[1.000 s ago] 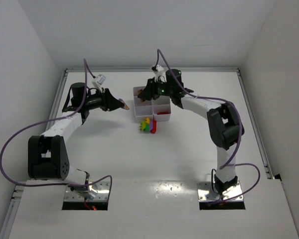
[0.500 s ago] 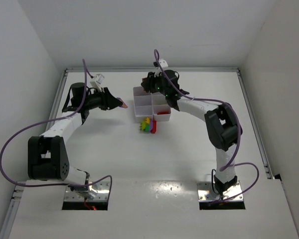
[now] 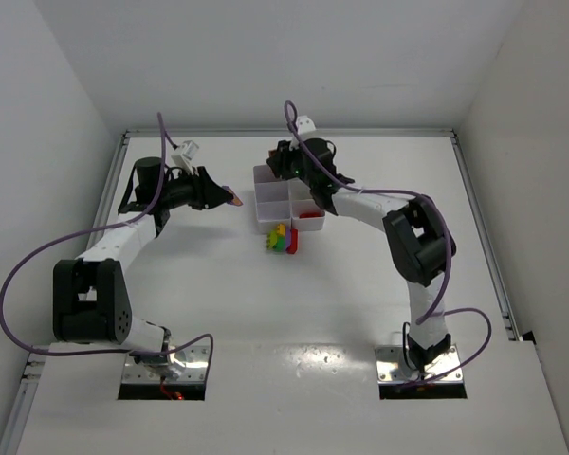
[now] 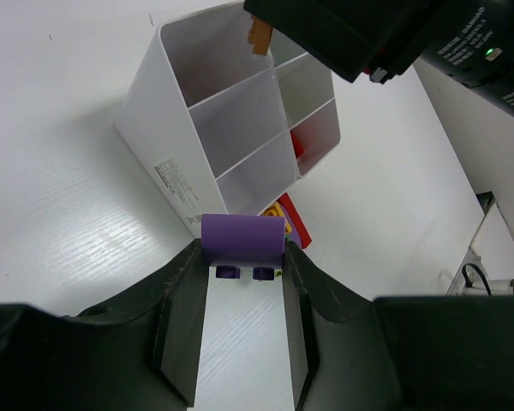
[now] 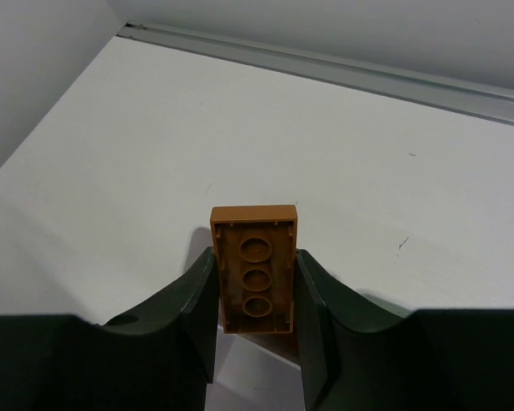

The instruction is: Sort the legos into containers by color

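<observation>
White table [image 3: 266,303]: only wrist views clearly show left tool [image 4: 244,254] pinching purple brick [image 4: 242,235], right tool [image 5: 254,257] orange brick [image 5: 255,272].

White tray [image 4: 158,120], divided into compartments. Purple brick [image 4: 242,236] left of tray; orange-brown brick [image 5: 255,267] over tray's far end; red brick [image 4: 296,147] inside tray. Pile [image 3: 283,239] just beside tray: yellow, green, red. Left gripper [image 4: 242,257], right gripper [image 5: 255,287] black. Cables [image 3: 19,265] purple, table [image 3: 294,303] white.

Left arm bent, reaching rightward; left hand [image 3: 229,198] clamped on purple brick [image 4: 242,234]. Right arm stretched forward, curling leftward; right hand [image 3: 279,163] clamped on orange brick [image 5: 255,265].
</observation>
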You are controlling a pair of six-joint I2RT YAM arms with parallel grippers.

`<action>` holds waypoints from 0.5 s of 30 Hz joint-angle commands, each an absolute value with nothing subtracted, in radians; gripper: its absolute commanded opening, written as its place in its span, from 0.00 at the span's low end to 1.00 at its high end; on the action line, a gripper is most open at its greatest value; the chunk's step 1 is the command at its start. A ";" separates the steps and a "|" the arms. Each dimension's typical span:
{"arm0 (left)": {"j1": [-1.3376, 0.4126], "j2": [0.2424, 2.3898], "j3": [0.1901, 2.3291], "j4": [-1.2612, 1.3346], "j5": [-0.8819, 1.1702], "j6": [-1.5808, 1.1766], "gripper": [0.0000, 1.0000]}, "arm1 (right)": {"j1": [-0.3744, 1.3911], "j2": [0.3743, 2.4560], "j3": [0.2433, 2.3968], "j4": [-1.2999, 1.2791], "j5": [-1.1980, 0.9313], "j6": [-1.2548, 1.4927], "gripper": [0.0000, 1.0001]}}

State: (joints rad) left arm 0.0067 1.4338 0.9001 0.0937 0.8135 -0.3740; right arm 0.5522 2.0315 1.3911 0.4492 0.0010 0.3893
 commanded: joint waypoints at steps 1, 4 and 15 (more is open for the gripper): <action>0.012 1.405 0.931 0.114 0.822 -0.357 0.01 | 0.557 2.059 1.381 0.532 0.014 0.368 0.00; 0.012 1.414 0.931 0.114 0.822 -0.357 0.01 | 0.557 2.078 1.381 0.532 0.005 0.359 0.01; 0.012 1.424 0.931 0.104 0.831 -0.348 0.01 | 0.557 2.079 1.371 0.541 -0.014 0.350 0.55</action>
State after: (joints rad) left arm 0.0067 1.4342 0.9001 0.0914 0.8150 -0.3664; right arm 0.5526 2.0827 1.3796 0.4713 -0.0082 0.3637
